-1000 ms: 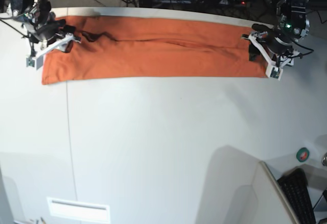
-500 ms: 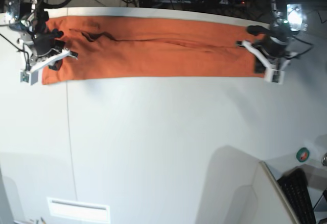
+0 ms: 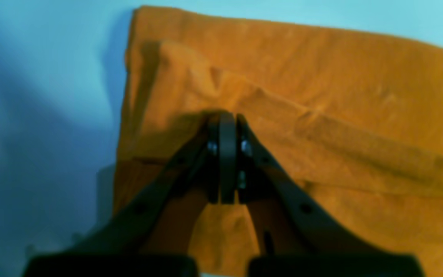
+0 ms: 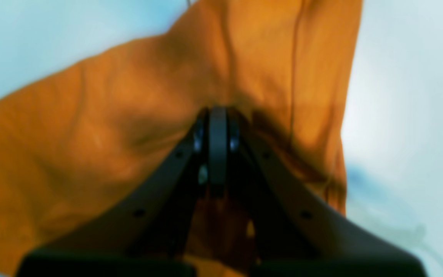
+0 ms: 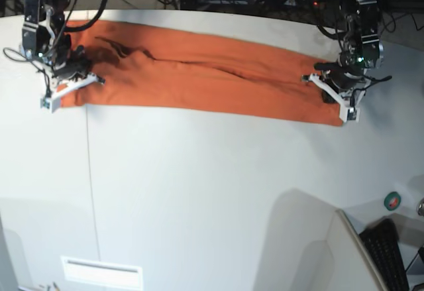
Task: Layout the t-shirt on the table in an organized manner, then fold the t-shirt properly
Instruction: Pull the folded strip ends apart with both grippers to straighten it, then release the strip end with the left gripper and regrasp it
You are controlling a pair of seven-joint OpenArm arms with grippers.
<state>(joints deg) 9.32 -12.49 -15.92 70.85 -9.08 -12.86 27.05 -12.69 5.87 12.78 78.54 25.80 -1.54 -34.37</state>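
A: State the base view quality.
B: Evenly bright and sharp; the tabletop (image 5: 218,191) edge bows from wide-angle distortion, with a soft shadow at lower right.
A: And both wrist views?
B: Blurred throughout, tinted blue; each claw (image 3: 227,119) casts dark shadow on the t-shirt (image 3: 321,96).

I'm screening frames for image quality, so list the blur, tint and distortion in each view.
Left wrist: soft focus, table tinted blue, t-shirt fuzzy. Right wrist: blurrier, shut right hand smeared. Base: sharp, but wide-angle bending curves the table edge.
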